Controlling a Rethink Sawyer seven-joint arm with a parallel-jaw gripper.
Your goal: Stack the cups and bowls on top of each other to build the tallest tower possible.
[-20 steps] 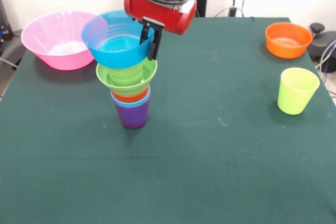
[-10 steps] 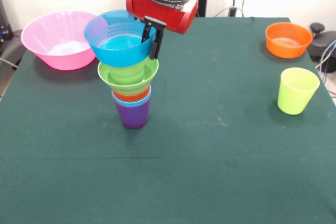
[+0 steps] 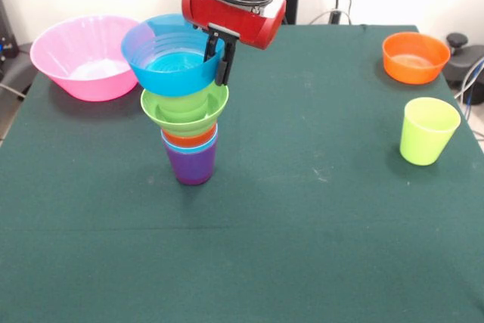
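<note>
Blue bowl (image 3: 172,62) tops the tower (image 3: 185,122), its right rim pinched by the hand (image 3: 215,57). Yellow-green cup (image 3: 428,131) and orange bowl (image 3: 414,57) sit well apart near the bench (image 3: 302,217) right edge.

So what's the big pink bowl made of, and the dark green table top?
The pink bowl looks like thin, glossy plastic: light seems to glow through its wall, and the bottom shines pale. The table seems covered in a dull green cloth or felt, since it shows no shine and has faint scuffs and creases. I can't be sure of either from looks alone.
</note>
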